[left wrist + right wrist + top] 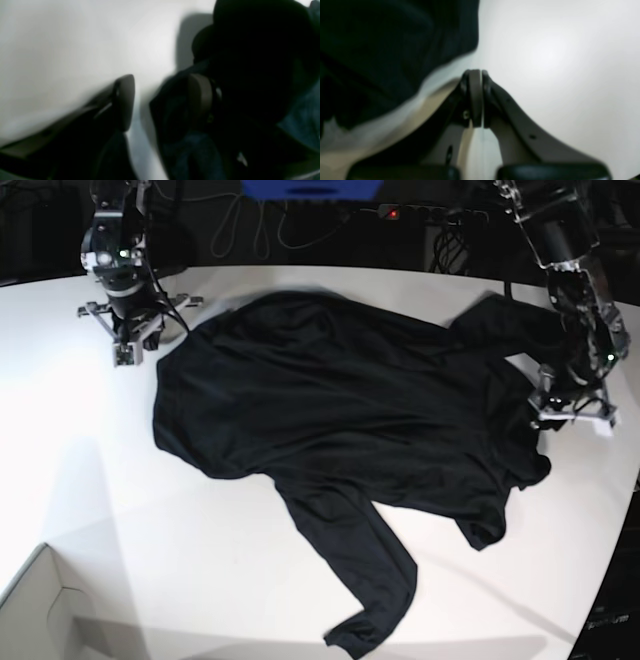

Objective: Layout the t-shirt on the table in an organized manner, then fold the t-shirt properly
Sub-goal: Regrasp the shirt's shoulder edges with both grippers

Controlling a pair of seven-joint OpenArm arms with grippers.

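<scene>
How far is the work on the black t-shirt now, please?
Done: the t-shirt lies mostly spread on the table, nothing folded. In hand: the left hand stands open at the shirt's bunched edge, one finger over the cloth, gripping nothing; the right hand is shut and empty beside the other edge. Left: smooth the bunched side, straighten the sleeve trailing toward the near edge, then fold.

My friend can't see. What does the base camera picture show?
A plain black long-sleeved t-shirt lies spread and rumpled on a big white table. The shut right gripper sits at its far-left edge, and the open left gripper at its right edge.
</scene>
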